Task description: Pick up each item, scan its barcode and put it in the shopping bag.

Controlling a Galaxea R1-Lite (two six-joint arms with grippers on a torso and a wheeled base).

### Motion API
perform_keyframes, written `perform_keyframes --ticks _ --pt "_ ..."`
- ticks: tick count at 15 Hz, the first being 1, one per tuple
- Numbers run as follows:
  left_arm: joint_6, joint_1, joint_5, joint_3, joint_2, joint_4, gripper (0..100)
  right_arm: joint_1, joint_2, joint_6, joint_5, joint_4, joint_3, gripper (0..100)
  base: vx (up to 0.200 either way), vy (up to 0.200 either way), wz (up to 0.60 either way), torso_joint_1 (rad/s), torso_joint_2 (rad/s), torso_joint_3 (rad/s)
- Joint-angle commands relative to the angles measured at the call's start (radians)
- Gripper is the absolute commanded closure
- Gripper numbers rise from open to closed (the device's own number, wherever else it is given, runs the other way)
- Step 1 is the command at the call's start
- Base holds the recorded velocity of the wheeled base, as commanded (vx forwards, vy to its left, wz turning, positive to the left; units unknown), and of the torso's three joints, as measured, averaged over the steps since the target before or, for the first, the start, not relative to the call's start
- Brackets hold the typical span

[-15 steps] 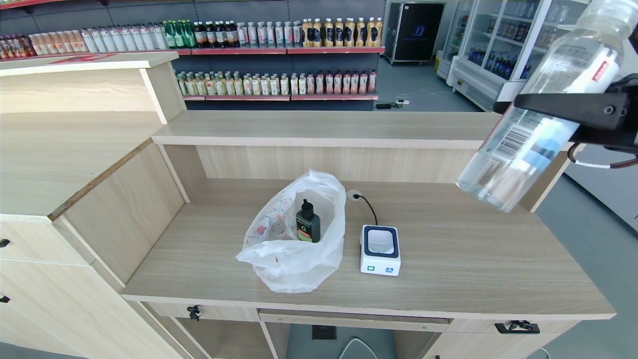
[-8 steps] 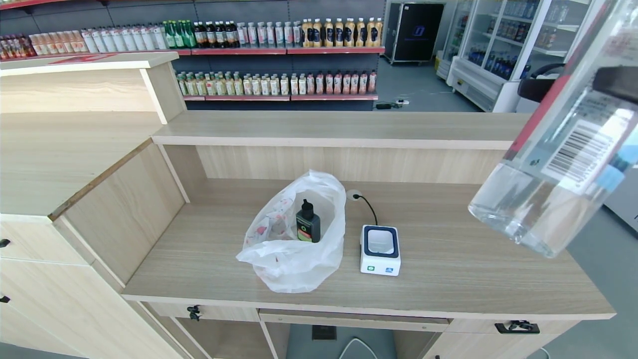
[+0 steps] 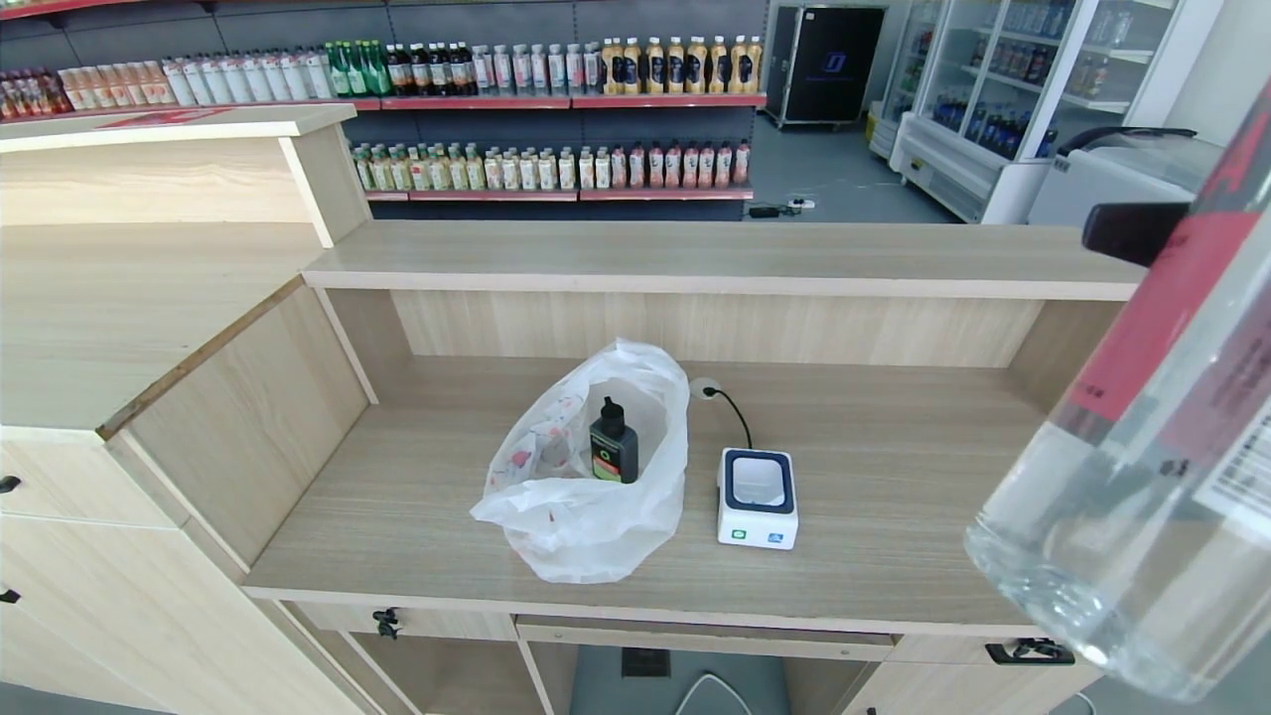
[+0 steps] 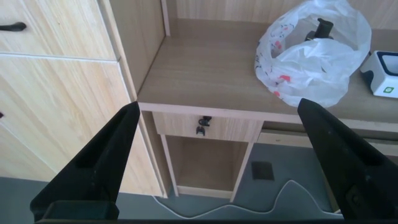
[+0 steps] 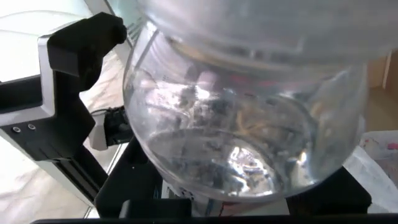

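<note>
The right gripper (image 5: pixel 236 93) is held high on the right, clamped around a bottle (image 3: pixel 1142 477). The left gripper (image 4: pixel 214 112) hangs low, its fingers spread wide.

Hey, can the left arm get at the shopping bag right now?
Probably yes: the left claw is open and empty, and nothing stands between it and the shopping bag on the counter; the scanner sits beyond the bag.

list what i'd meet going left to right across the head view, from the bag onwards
shopping bag → scanner → clear bottle, held up in the air at the right edge
</note>
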Motion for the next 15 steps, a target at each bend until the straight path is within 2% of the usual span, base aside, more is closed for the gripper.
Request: perform_keyframes --ticks 1,6,11,13,15 --pt "0.0 -0.001 0.002 0.0 0.0 0.0 0 0.038 -0.032 0.001 0.001 0.003 0.037 100 0.0 0.0 0.0 0.0 0.0 0.0" --pt "0.0 0.0 0.0 0.0 0.0 0.0 0 0.075 -0.038 -0.01 0.001 0.002 0.044 100 0.0 0.0 0.0 0.0 0.0 0.0" --pt "0.0 0.0 0.0 0.0 0.0 0.0 0 0.058 -0.044 -0.032 0.001 0.003 0.05 100 0.0 0.0 0.0 0.0 0.0 0.0" --pt "0.0 0.0 0.0 0.0 0.0 0.0 0 -0.032 -0.023 -0.092 -0.001 0.002 0.055 100 0.0 0.0 0.0 0.0 0.0 0.0" --pt "0.0 0.0 0.0 0.0 0.0 0.0 0 -0.189 -0.006 -0.176 -0.062 -0.003 0.107 100 0.0 0.0 0.0 0.0 0.0 0.0"
